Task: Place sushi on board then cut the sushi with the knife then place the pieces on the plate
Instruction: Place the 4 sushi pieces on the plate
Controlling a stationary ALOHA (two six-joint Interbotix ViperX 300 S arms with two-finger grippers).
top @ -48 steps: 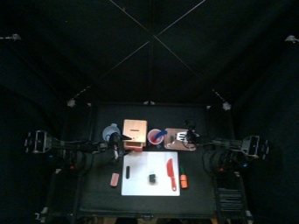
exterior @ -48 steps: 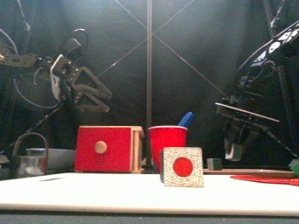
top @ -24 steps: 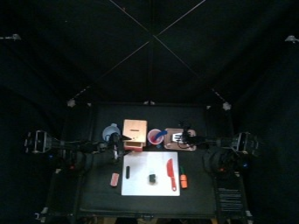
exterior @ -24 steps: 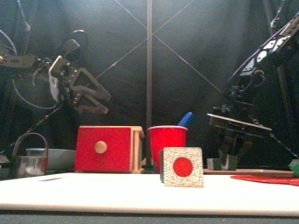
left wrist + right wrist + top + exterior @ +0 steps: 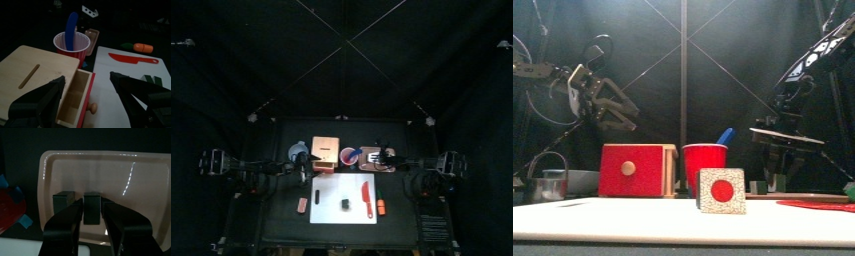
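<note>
My right gripper [image 5: 91, 204] hangs low over the pink tray [image 5: 127, 175], part open around a dark sushi piece [image 5: 91, 210]. A second dark block [image 5: 64, 200] shows beside one jaw. In the front view the right gripper [image 5: 771, 170] is down at the table's right. Another sushi piece [image 5: 722, 190], red in the middle, stands on the white board [image 5: 338, 215]. The red knife [image 5: 366, 194] lies flat on the board. My left gripper [image 5: 87, 80] is open, held above the wooden box [image 5: 33, 70].
The box's red drawer [image 5: 83, 107] is pulled out. A red cup [image 5: 704, 165] with a blue knife [image 5: 724, 136] stands between box and tray. A metal pot [image 5: 549, 185] sits far left. Pink and orange toy foods [image 5: 302, 204] [image 5: 381, 208] lie either side of the board.
My right arm has come down a little, still over the pink tray. The left arm has barely moved.
</note>
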